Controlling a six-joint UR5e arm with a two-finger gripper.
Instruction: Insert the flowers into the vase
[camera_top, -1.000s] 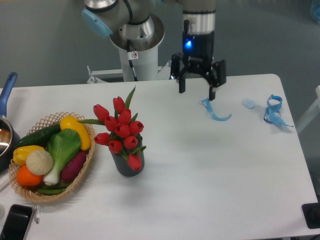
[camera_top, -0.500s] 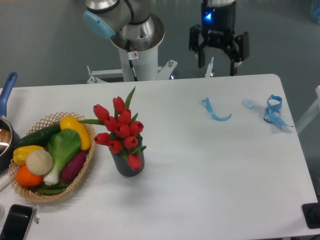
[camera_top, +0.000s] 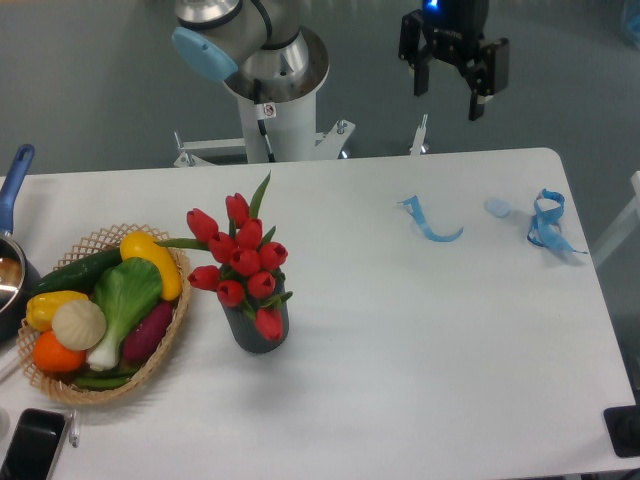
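**Flowers seated in vase; gripper raised clear and empty**

While the black two-finger gripper (camera_top: 450, 80) hangs high above the far edge of the white table (camera_top: 420, 340), its fingers stand spread apart with nothing between them. A blue light glows on the wrist just above the fingers.

Well below the gripper and far off to its left as seen from the camera side, the bunch of red tulip buds with green stems and leaves (camera_top: 243, 262) stands in the small dark grey ribbed cylinder vase (camera_top: 258, 328). The stems go down into the vase mouth; the buds spread wider than the vase, and one bud droops over its front rim. One long green leaf points up from the top of the bunch. Vase and gripper are well apart, with no contact.

Further left of the vase, just beside it, sits a woven wicker basket (camera_top: 70, 389) holding colourful toy vegetables (camera_top: 110, 300). A blue-handled pot (camera_top: 12, 240) shows at the left table edge, and a black phone (camera_top: 30, 445) lies at the near left corner.

Beneath the gripper, on the table surface, lies a curled light blue ribbon strip (camera_top: 430, 222). A small pale blue piece (camera_top: 497, 207) and a knotted blue ribbon (camera_top: 548, 222) lie near it towards the right edge.
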